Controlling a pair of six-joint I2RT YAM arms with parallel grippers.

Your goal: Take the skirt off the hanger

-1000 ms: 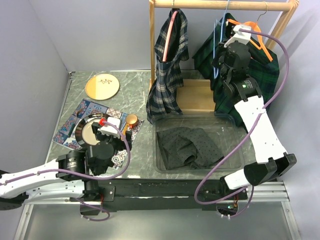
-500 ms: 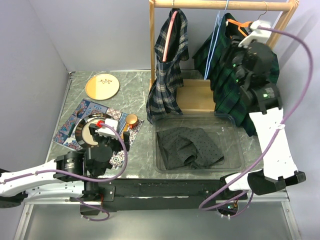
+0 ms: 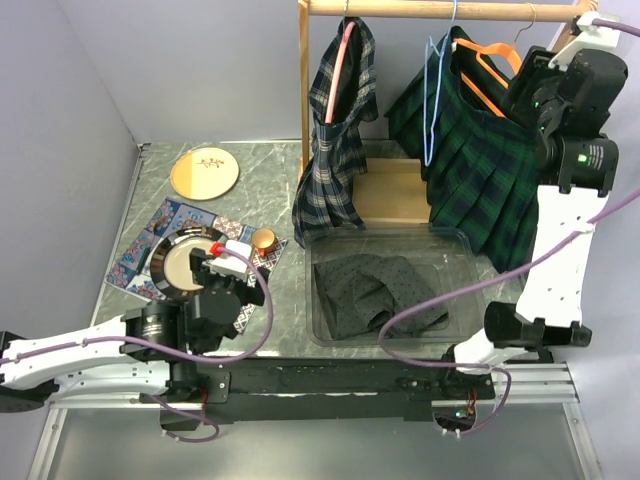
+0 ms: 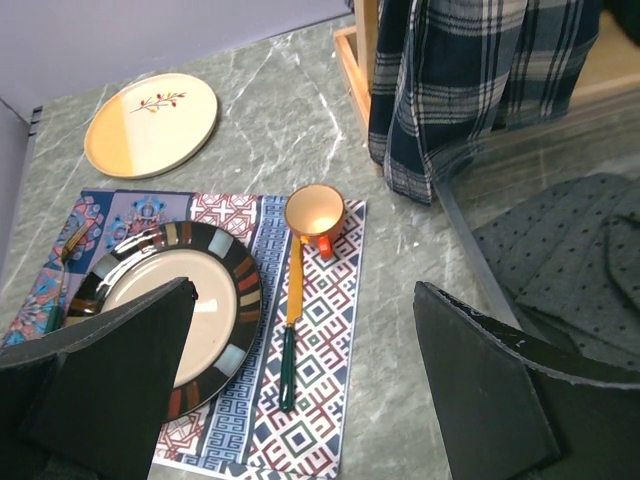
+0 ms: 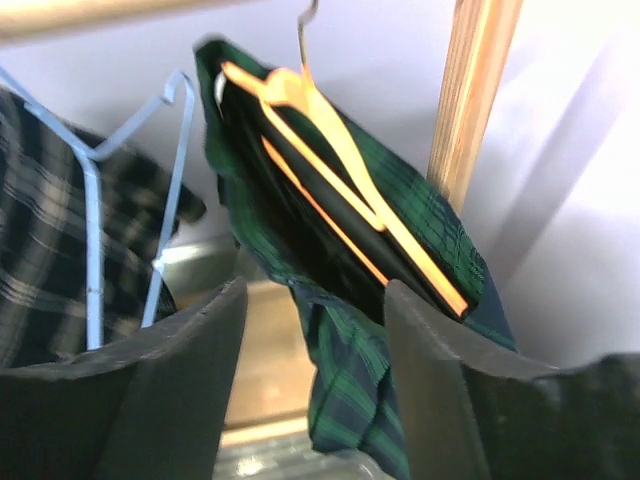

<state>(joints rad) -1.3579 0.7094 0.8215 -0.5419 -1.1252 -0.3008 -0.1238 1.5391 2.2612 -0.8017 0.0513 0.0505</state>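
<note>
Marble table [image 3: 270, 180], with a wooden rack [image 3: 440, 9] along the far side. A clear bin [image 3: 395, 233] sits just near of it, with a gray cloth [image 3: 380, 290] inside. The green skirt [image 3: 480, 170] is on its orange hanger [image 3: 492, 62] at the rack's right end, squeezed between an empty blue hanger [image 3: 432, 100] and the right post. A plaid shirt [image 3: 335, 150] hangs further left. The right gripper [image 5: 312, 290] is up by the hanger, fingers partway apart and gripping nothing. The left gripper [image 4: 302, 290] is low at near left, fingers wide and empty, over a mat [image 4: 310, 400] with a plate [image 4: 215, 290] and cup [image 4: 314, 212].
</note>
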